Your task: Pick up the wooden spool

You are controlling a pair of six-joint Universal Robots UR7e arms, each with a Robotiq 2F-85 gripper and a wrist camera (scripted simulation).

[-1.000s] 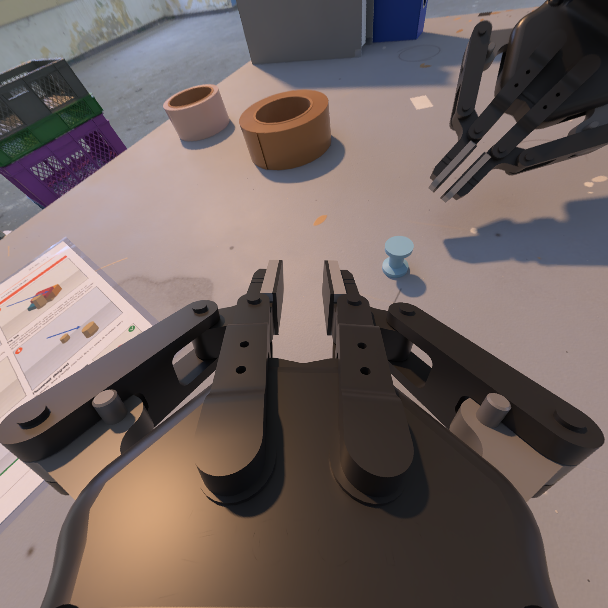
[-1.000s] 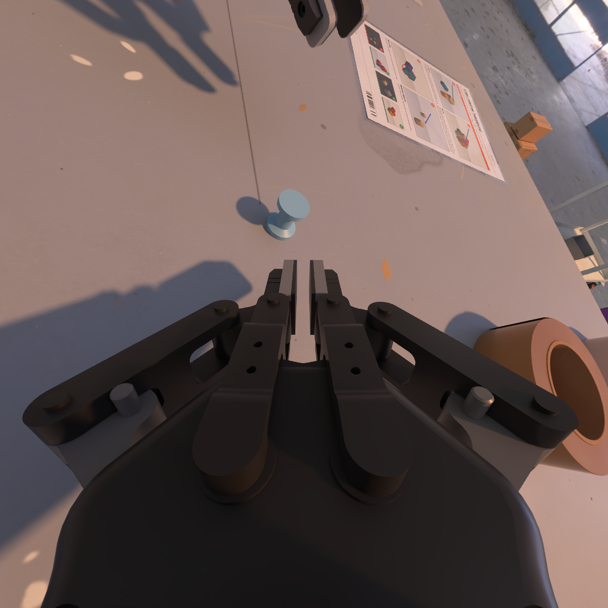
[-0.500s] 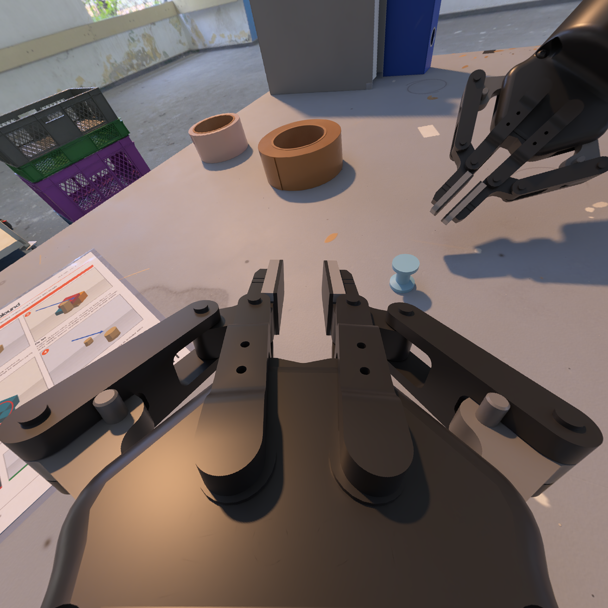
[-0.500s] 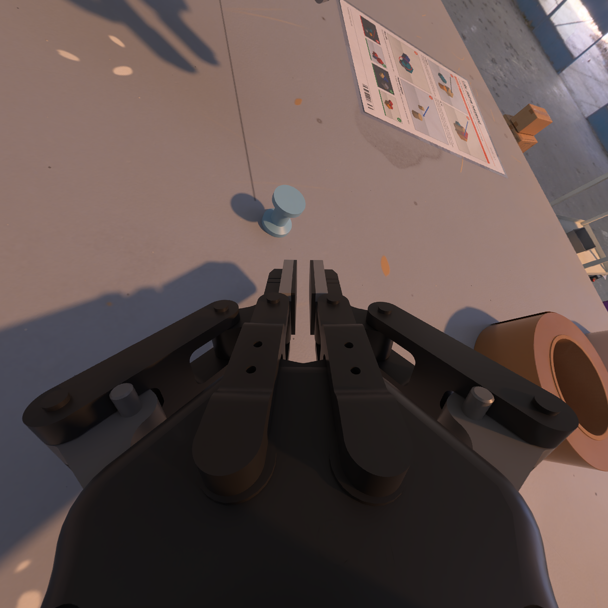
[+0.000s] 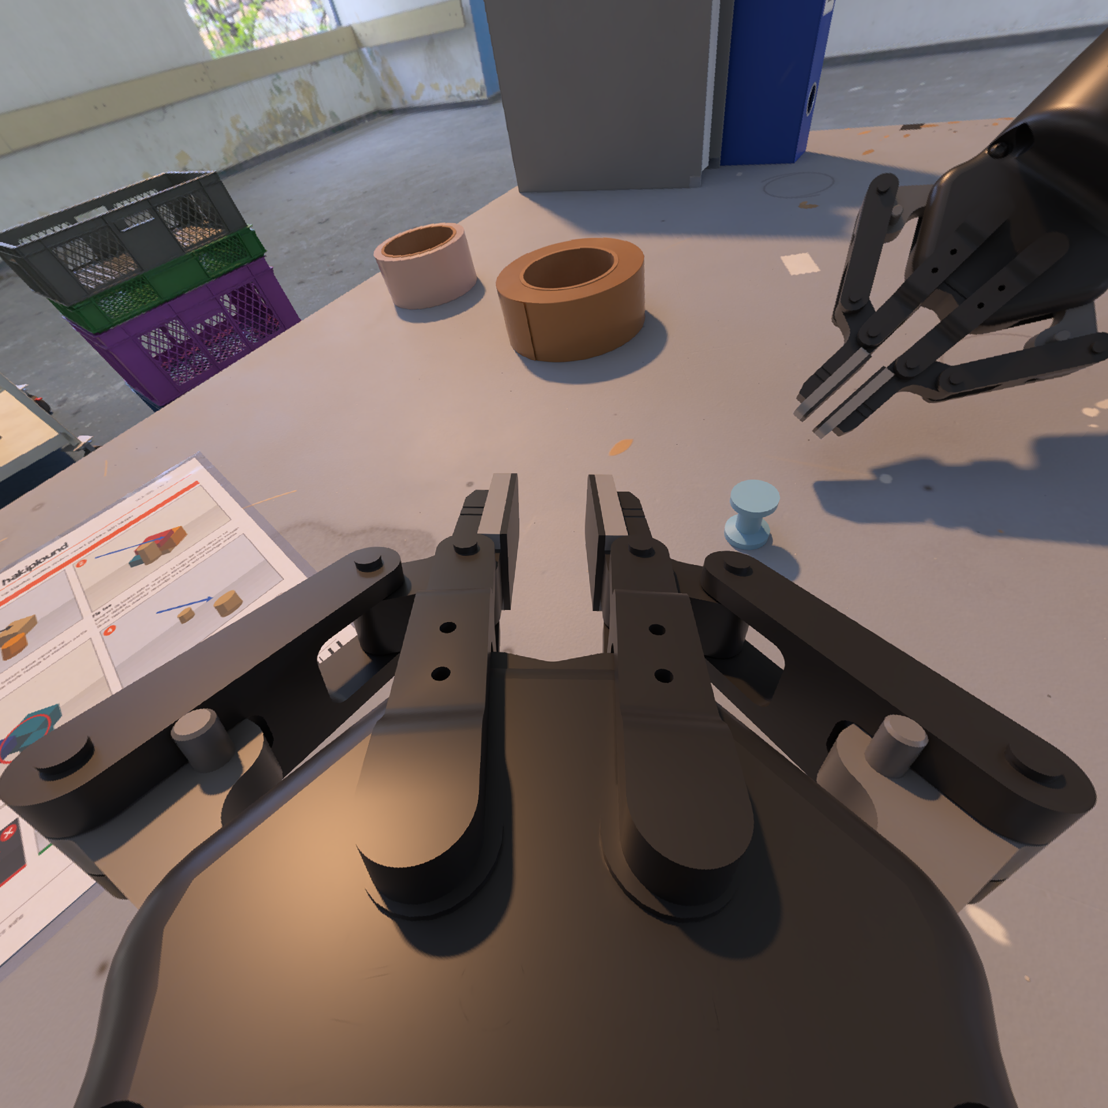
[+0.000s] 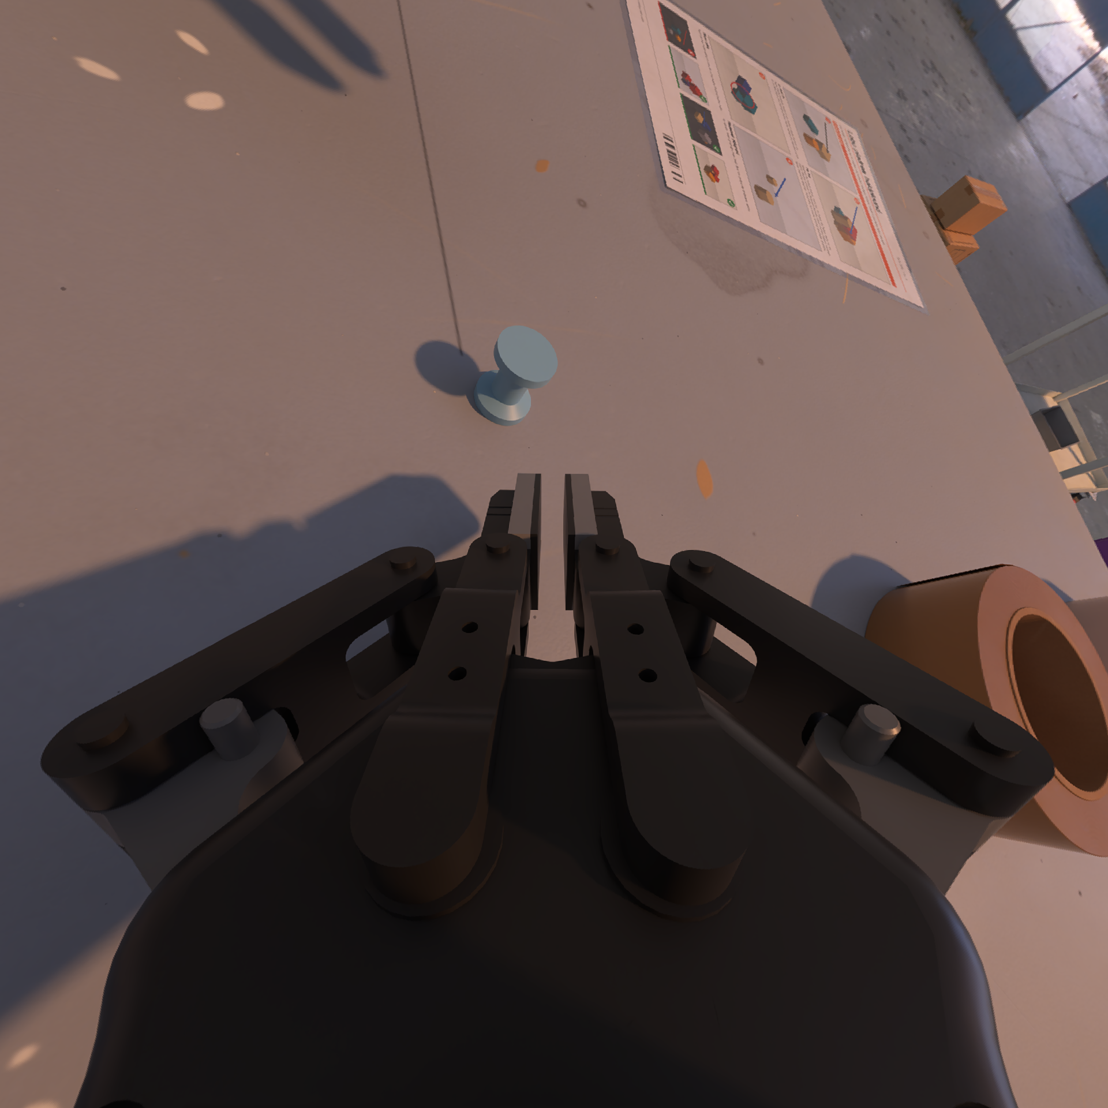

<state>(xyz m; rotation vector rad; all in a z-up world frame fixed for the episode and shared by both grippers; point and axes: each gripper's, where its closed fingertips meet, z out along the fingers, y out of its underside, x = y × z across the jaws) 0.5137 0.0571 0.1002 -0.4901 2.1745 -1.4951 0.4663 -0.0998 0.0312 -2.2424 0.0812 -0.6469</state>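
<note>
The spool (image 5: 749,515) is a small pale blue piece with two round flanges, standing upright on the grey table (image 5: 360,408). My left gripper (image 5: 551,497) is open with a narrow gap and empty; the spool stands just right of its right fingertip, apart from it. In the right wrist view the spool (image 6: 515,375) stands a short way ahead of my right gripper (image 6: 551,497), slightly left. That gripper's jaws are nearly together with only a thin slit, and empty. It also shows in the left wrist view (image 5: 830,414), hovering above the table beyond the spool.
A brown tape roll (image 5: 569,300) and a pink roll (image 5: 425,264) stand at the far side; the brown roll (image 6: 1019,707) is beside my right gripper. A printed sheet (image 5: 150,587) lies left. A grey box (image 5: 599,90) and blue binder (image 5: 767,78) stand behind. Stacked crates (image 5: 150,282) sit off the table.
My left gripper has drawn back and up, so the rolls and spool look farther off, and it has left the right wrist view. The right gripper has shifted only slightly.
</note>
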